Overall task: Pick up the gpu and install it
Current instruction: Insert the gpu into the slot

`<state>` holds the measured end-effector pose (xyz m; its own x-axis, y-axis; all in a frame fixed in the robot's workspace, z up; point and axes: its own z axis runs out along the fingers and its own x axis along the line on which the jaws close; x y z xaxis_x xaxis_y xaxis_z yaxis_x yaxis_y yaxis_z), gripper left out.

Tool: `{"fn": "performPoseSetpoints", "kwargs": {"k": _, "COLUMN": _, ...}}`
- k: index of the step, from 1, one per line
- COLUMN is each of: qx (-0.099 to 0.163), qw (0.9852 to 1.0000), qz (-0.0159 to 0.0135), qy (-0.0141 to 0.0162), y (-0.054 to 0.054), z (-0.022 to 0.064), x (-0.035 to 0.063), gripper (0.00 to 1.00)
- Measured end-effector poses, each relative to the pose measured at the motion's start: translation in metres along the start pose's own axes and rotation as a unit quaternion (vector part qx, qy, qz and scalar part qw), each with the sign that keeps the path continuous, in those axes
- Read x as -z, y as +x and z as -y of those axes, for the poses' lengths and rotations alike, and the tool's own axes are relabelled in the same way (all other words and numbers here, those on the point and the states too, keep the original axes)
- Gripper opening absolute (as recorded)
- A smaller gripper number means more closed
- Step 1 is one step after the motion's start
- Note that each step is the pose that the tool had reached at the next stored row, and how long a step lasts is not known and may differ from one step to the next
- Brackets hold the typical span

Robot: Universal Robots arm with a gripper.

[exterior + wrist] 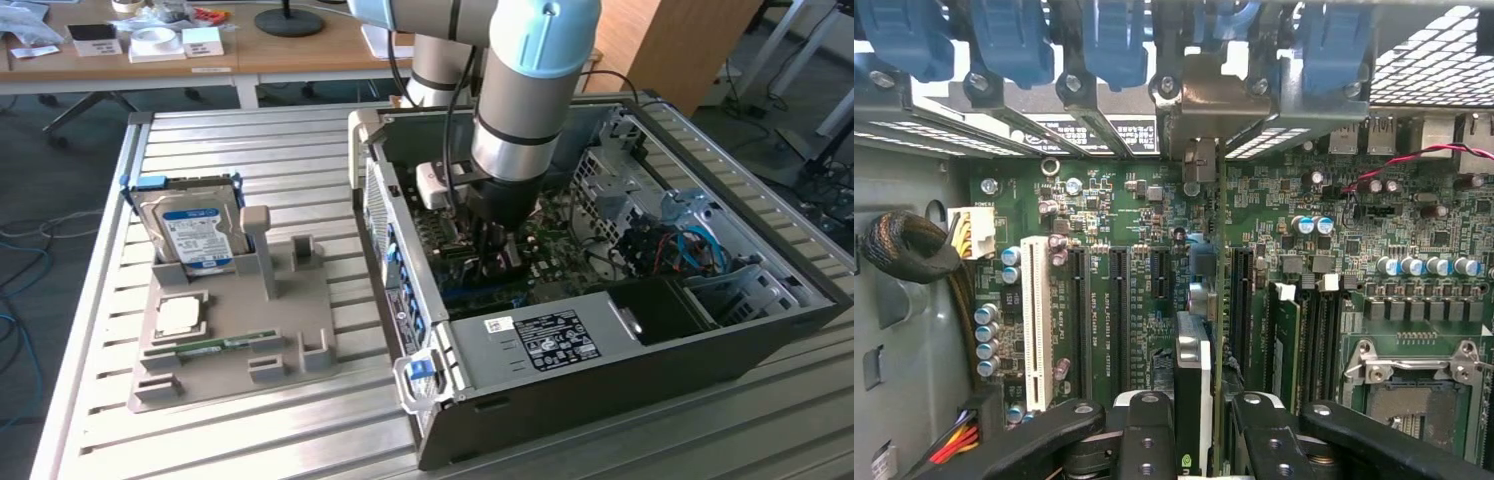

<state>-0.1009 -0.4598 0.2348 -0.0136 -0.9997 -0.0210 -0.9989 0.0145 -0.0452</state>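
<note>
Where pincer (1194, 420) grips: gpu (1192, 360) edge-on.

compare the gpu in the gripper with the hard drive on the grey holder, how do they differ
The gpu is inside the open computer case, held edge-on between the fingers of the gripper over the motherboard slots; the hard drive stands outside the case, propped in the grey holder, with nothing gripping it. The gpu looks thin and dark; the hard drive is silver with a blue label. Both are flat and rectangular.
</note>
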Motion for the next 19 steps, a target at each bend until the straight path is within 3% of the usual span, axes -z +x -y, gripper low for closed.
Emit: {"fn": "performPoseSetpoints", "kwargs": {"k": 19, "qx": 0.000, "qw": 1.0000, "qz": 0.0000, "qy": -0.0001, "y": 0.0001, "z": -0.0004, "x": -0.0016, "gripper": 0.27}}
